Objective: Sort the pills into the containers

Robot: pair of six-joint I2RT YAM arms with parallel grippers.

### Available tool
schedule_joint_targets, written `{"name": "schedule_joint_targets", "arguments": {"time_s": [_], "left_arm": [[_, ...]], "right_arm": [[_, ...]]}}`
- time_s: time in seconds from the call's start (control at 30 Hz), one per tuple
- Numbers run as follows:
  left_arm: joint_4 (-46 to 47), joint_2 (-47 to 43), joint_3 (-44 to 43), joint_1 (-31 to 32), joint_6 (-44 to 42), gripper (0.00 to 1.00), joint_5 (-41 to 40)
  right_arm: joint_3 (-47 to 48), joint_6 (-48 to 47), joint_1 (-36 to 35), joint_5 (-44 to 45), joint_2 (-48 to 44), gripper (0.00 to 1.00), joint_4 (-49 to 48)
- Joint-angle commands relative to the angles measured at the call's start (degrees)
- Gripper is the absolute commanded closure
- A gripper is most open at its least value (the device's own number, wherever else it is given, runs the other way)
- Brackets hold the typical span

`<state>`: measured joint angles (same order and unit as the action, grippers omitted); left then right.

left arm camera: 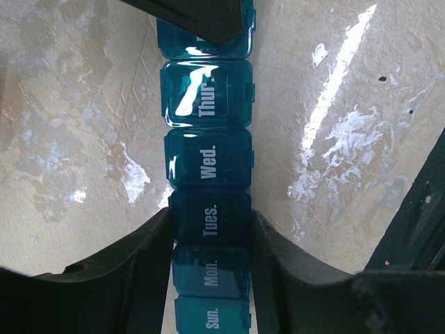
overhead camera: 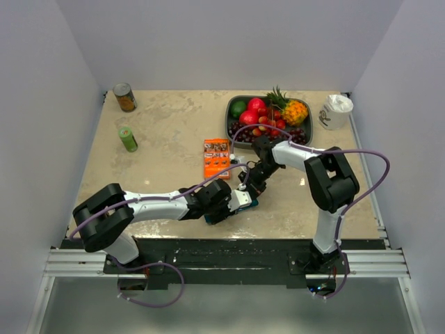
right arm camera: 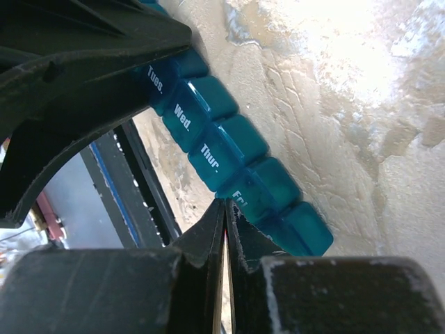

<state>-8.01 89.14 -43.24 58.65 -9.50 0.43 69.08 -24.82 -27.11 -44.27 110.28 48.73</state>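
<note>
Long narrow teal plastic pill-organiser strip (left arm camera: pixel 208 174) lies flat on the mottled beige bench (left arm camera: pixel 76 104), near the front edge between the two arms, and every lid in view is down. Left fingers (left arm camera: pixel 142 268) are clamped across its narrow width at the Tues. compartment, one finger on each long side. The long axis therefore runs straight ahead of them: Wed. and Thur. lead away from the left wrist, Mon. and Sun. sit back under it. Right fingers (right arm camera: pixel 221 233) are pressed together into one thin point, tips at the edge of the Fri. lid, touching or just off it, cannot tell which. They meet the strip obliquely from one long side, not along the axis. The right arm is the one at the Fri. end; the left is busy pinning the strip. Probably a lid-opening step: the move depends on the closed tips catching the Fri. lid's free edge while the left clamp stops the strip sliding. No orange-yellow pills visible in any view.
</note>
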Motion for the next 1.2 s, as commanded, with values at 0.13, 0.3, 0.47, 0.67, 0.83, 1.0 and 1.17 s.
{"name": "schedule_joint_targets", "arguments": {"time_s": [0.13,0.3,0.47,0.67,0.83,1.0,1.17], "left_arm": [[-1.48,1.3,-0.26,0.15,0.8,0.87,-1.48],[-1.57,1.47,-0.53,0.23,0.88,0.87,-1.48],[-1.66,1.65,-0.7,0.15,0.8,0.87,-1.39],[-1.92,2.17,-1.05,0.15,0.8,0.87,-1.31],[-2.1,2.18,-1.14,0.15,0.62,0.87,-1.22],[-2.36,1.83,-1.23,0.15,0.62,0.87,-1.83],[-2.45,0.86,-1.58,0.06,1.32,0.76,-3.06]], "right_arm": [[5.61,-11.55,0.48,-7.22,-5.33,0.92,5.49],[6.95,-13.06,0.57,-10.04,-7.71,0.91,8.14],[1.51,-6.84,0.48,-1.98,-4.99,0.92,-0.44],[-2.19,1.0,0.31,15.88,2.4,0.94,-8.12],[-0.88,-0.84,0.66,10.28,0.2,0.93,-6.73],[4.03,-11.63,1.45,-6.25,-3.74,0.87,3.9],[5.1,-13.68,4.52,-7.85,-9.2,0.74,5.59]]}}
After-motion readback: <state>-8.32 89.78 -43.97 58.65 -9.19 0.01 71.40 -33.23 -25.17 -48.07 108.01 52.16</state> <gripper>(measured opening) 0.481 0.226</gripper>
